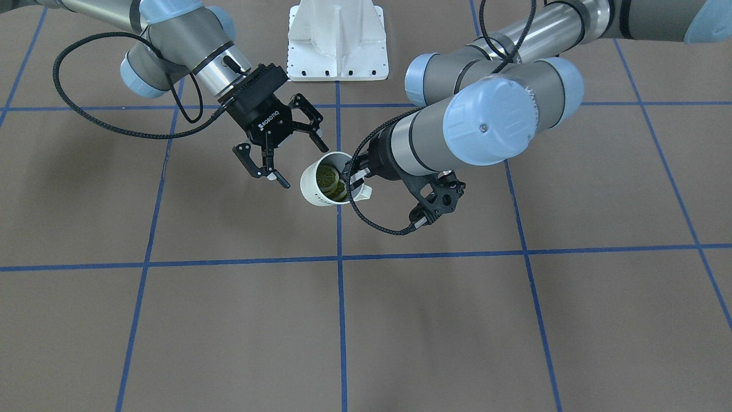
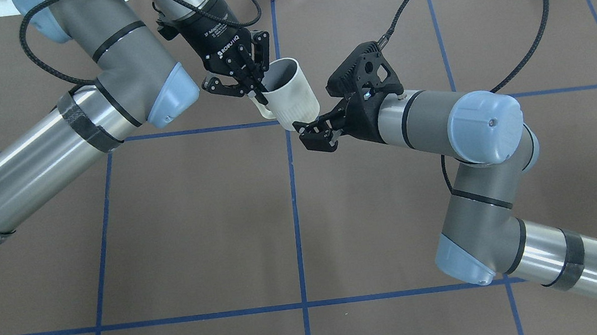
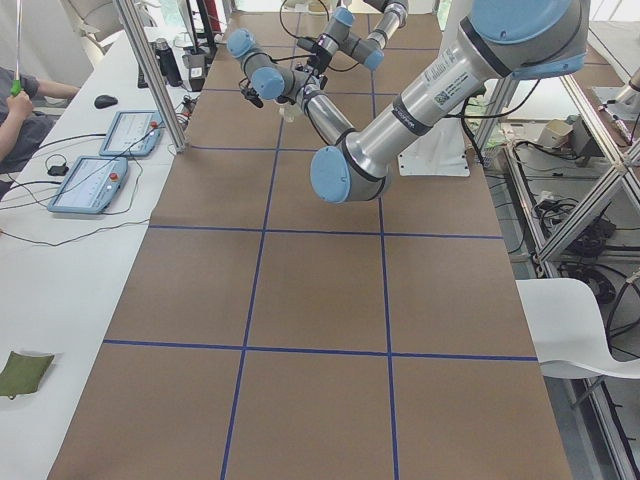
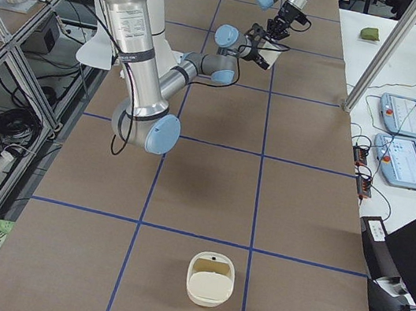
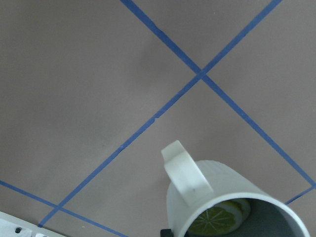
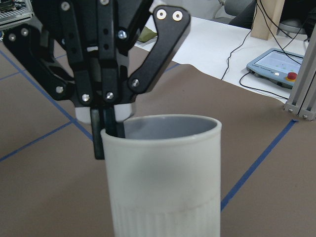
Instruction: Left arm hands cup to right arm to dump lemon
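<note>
The off-white cup (image 2: 293,95) hangs tilted above the table's middle. My left gripper (image 2: 262,93) is shut on its rim beside the handle, one finger inside the mouth, as the right wrist view shows on the cup (image 6: 163,182). The lemon (image 1: 330,180) lies inside the cup (image 1: 311,186), and the left wrist view also shows the lemon (image 5: 217,219) in the cup (image 5: 222,182). My right gripper (image 2: 314,135) is open right beside the cup's lower part. In the front-facing view my right gripper (image 1: 303,166) has its jaws spread wide. I cannot tell whether it touches the cup.
The white robot base plate (image 1: 337,51) sits at the table's robot side. A cream bowl-shaped container (image 4: 211,280) stands on the table towards the right end. A side bench holds control tablets (image 3: 100,180), and a person (image 3: 15,100) sits there.
</note>
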Tool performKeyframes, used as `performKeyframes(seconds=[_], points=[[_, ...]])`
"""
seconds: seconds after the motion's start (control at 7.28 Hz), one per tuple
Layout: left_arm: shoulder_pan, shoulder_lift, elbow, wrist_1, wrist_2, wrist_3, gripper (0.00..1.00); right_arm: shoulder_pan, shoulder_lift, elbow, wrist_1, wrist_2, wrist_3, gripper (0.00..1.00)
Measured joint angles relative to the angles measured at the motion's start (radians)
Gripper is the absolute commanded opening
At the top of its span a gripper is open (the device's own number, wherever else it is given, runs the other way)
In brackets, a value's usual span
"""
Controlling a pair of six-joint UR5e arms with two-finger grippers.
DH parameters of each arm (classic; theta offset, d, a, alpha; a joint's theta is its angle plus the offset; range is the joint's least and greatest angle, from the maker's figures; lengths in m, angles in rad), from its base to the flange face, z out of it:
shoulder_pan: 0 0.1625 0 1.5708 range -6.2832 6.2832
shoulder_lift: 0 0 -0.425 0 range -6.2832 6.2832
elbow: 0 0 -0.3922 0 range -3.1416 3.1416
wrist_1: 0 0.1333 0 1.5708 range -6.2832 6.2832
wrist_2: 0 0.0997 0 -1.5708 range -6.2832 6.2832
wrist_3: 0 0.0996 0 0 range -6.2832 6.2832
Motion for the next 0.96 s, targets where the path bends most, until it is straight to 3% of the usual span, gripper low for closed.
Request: performKeyframes(seconds=[0.96], points=[[0.027, 0.001, -0.045, 0.001, 0.001, -0.004, 0.00, -0.035, 0.001, -0.003, 0.001, -0.063, 0.005, 0.98]])
